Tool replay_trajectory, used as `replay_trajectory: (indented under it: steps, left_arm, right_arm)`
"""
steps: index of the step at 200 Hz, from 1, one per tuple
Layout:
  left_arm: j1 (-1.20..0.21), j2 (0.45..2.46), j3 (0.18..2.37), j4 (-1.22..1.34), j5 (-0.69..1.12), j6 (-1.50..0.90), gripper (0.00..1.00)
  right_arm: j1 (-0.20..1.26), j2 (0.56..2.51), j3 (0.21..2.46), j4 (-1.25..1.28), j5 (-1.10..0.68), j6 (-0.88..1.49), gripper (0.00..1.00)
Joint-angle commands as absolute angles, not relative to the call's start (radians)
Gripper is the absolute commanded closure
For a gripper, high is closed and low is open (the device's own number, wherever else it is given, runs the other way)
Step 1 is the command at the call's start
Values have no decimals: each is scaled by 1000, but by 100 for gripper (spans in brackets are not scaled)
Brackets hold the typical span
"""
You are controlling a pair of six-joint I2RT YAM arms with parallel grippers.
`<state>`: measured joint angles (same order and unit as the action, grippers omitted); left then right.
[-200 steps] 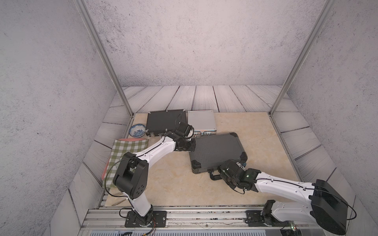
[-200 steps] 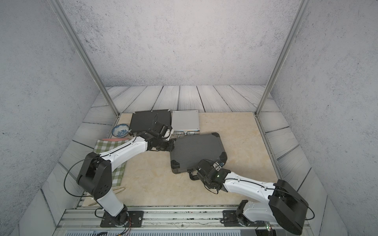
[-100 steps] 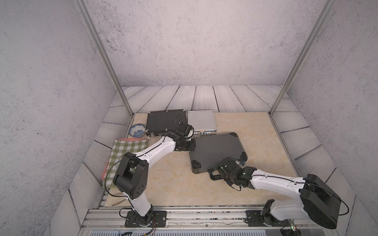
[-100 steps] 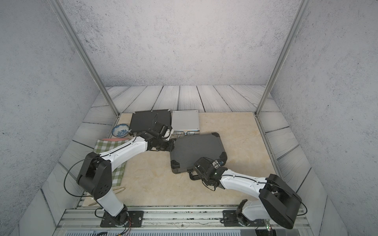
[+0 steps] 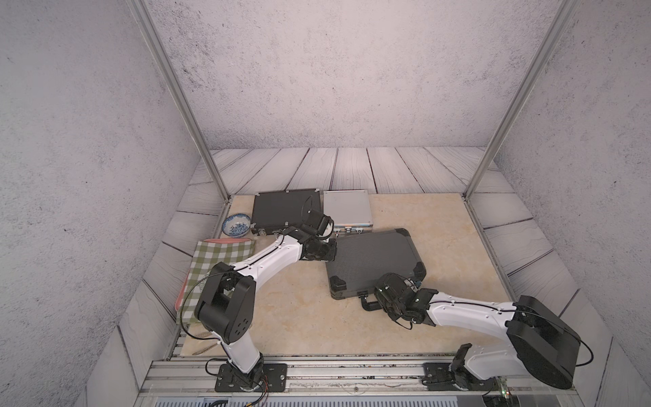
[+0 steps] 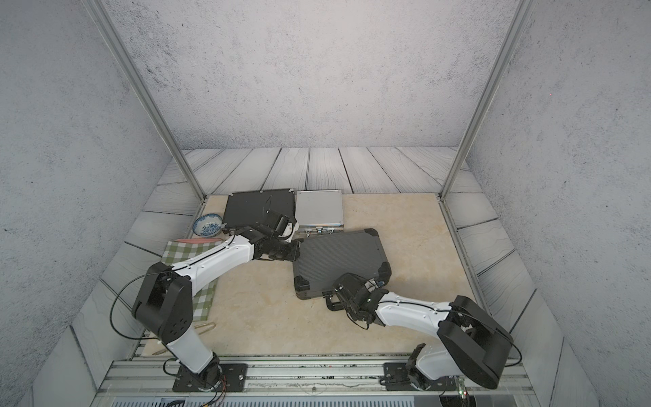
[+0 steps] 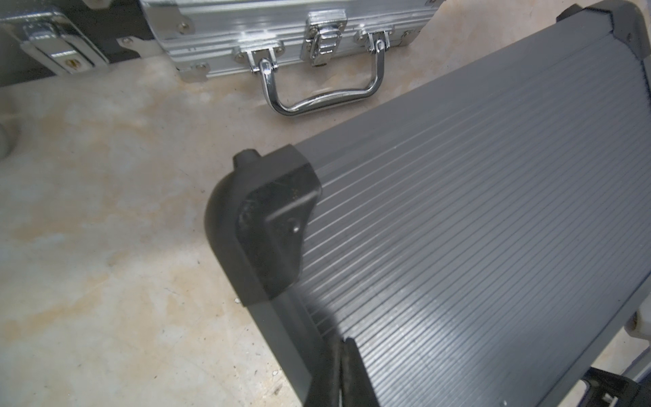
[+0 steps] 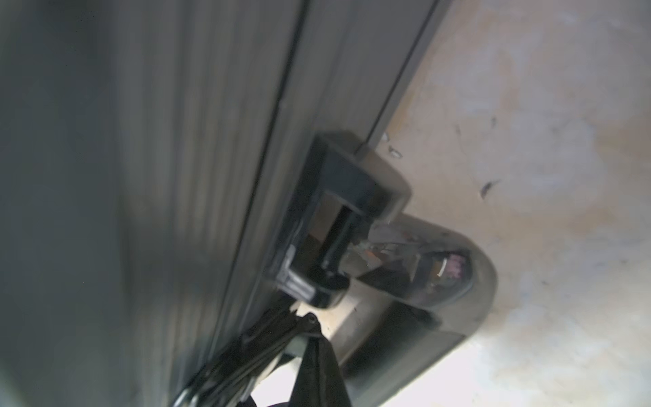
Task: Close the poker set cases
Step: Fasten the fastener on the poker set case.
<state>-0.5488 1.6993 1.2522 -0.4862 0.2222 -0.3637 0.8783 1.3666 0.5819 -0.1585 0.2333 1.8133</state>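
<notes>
Three poker set cases lie with lids down. The black flat one (image 5: 287,208) and the silver one (image 5: 347,208) stand side by side at the back. The larger ribbed dark-grey case (image 5: 373,262) lies askew in front of them. My left gripper (image 5: 331,251) is shut, its tips (image 7: 343,343) resting on the ribbed lid's edge near a black corner (image 7: 271,225). My right gripper (image 5: 378,291) is shut and pressed against that case's front side (image 8: 211,141), beside the handle mount (image 8: 338,211) and black handle (image 8: 458,282). It holds nothing.
A blue-patterned bowl (image 5: 236,224) sits left of the black case. A green checked cloth (image 5: 215,267) covers a tray at the left edge, under my left arm. The silver case's chrome handle (image 7: 317,102) lies close to the ribbed case. Metal posts (image 5: 211,169) frame the table.
My right gripper has closed fully and pushed in closer to the ribbed case's front by the handle, with its arm swinging round. The left arm has not moved.
</notes>
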Motion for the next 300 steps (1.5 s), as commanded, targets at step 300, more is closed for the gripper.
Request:
replay_trajectory:
  steps: [300]
  left_arm:
    - [-523, 1688, 1217, -587, 192, -362, 87]
  right_arm:
    - [721, 1081, 753, -552, 287, 1109, 63]
